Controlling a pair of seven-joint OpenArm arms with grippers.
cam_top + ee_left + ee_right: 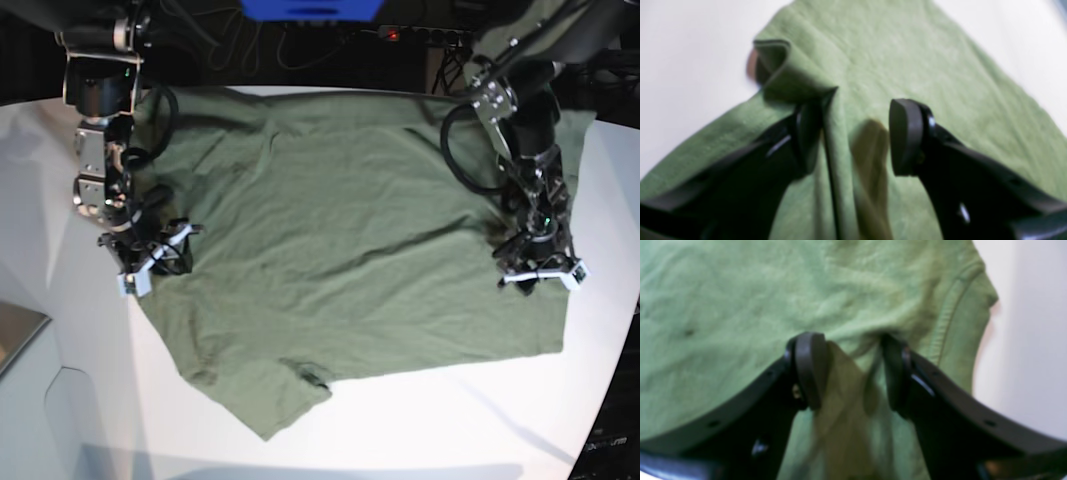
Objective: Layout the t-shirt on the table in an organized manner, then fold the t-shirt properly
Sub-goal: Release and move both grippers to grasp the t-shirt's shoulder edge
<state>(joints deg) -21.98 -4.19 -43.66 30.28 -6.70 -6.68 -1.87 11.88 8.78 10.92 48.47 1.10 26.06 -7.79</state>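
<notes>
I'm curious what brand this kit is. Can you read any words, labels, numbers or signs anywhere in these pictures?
None can be read.
The t-shirt: plain green cloth, no print or legible label in any view.
The table: bare white, unmarked.
Both wrist views are blurred, and no markings show on the claws.

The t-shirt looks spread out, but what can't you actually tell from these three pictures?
- Collar and neck label: base view, the t-shirt is too small and dim there.
- Far hem: base view, merges into the dark background.
- Cloth texture, and whether the right hand pinches the fabric bunched between its fingers: blurred.
- Left hand: one finger buried under a fold.
</notes>
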